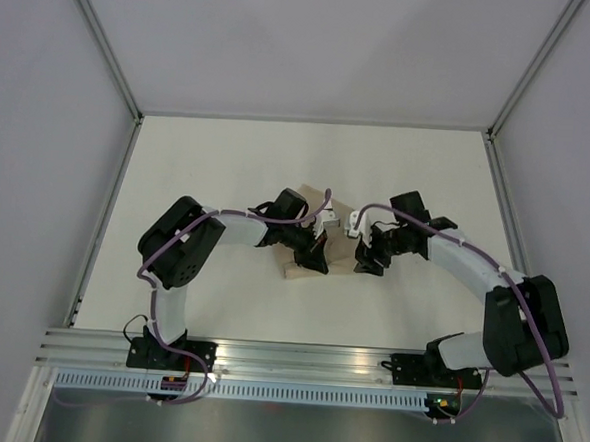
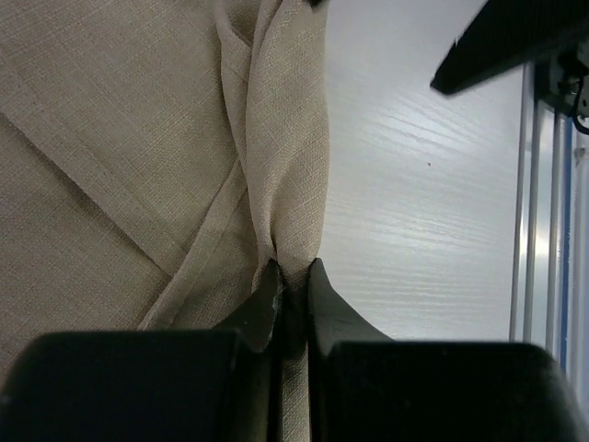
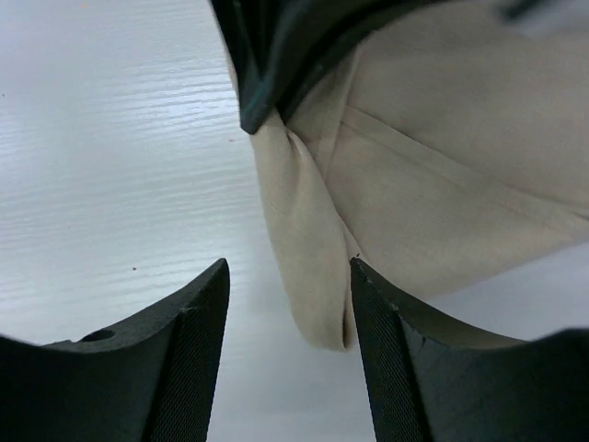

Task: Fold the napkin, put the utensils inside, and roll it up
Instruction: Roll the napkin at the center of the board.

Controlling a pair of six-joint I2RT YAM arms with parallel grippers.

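Top external view: the napkin [image 1: 300,271] lies mostly spread out, its front edge gathered into a fold, midway between the left and right edges of the table [image 1: 229,157], largely covered by the left gripper [image 1: 314,254] and right gripper [image 1: 370,258] meeting over it. Left wrist view: the left fingers [image 2: 265,308] are pressed together on a gathered ridge of cloth, beside flat folded layers. Right wrist view: the right fingers [image 3: 189,350] stand spread either side of the fold's end, gripping nothing. Folding appears under way, but the fork is visible nowhere, so whether it is inside cannot be told, and rolling looks unfinished.
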